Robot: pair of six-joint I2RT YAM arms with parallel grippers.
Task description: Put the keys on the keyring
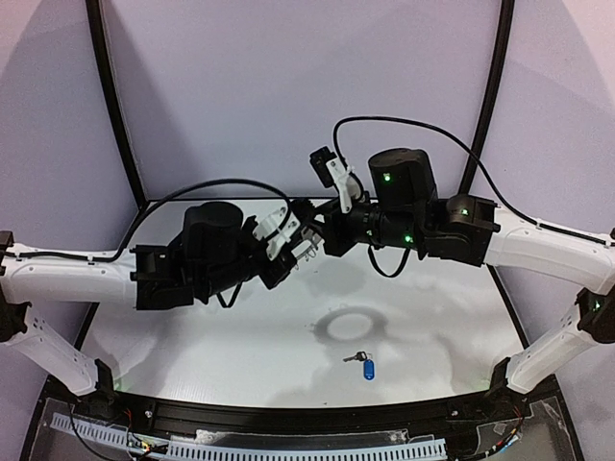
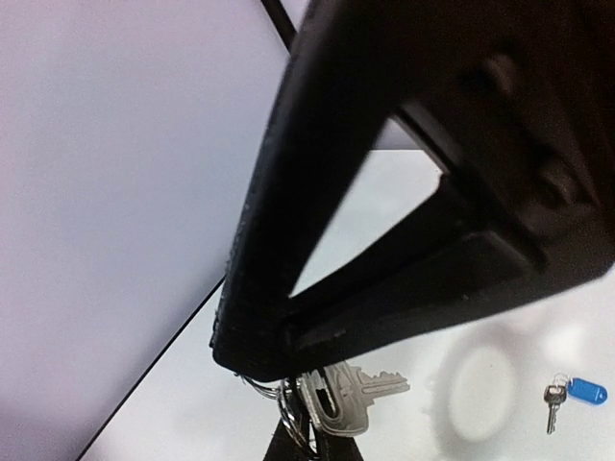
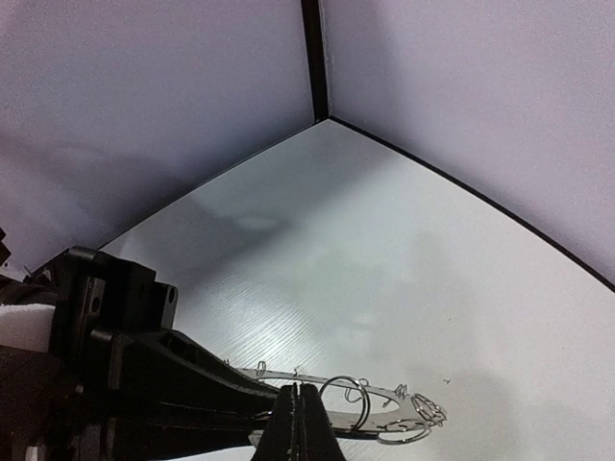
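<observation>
Left gripper (image 2: 269,353) is pinching fully closed in mid-air, its tips sitting right against a silver key (image 2: 351,396) and the wire loops (image 2: 258,387) beside it. Whether it is clamping the key's head or a loop, I cannot tell. Reaching in from three o'clock in the overhead view, the right gripper (image 3: 303,415) is clamping tight on the rim of the keyring (image 3: 389,392), holding it flat and aloft so the loops are hanging free for threading. Both arms are meeting above the counter (image 1: 452,327), probably because working a key onto a loop is asking for two grips. At six o'clock from the ring's shadow (image 1: 351,325), the blue-tagged key (image 1: 363,365) is lying alone on the counter, not yet on the ring.
</observation>
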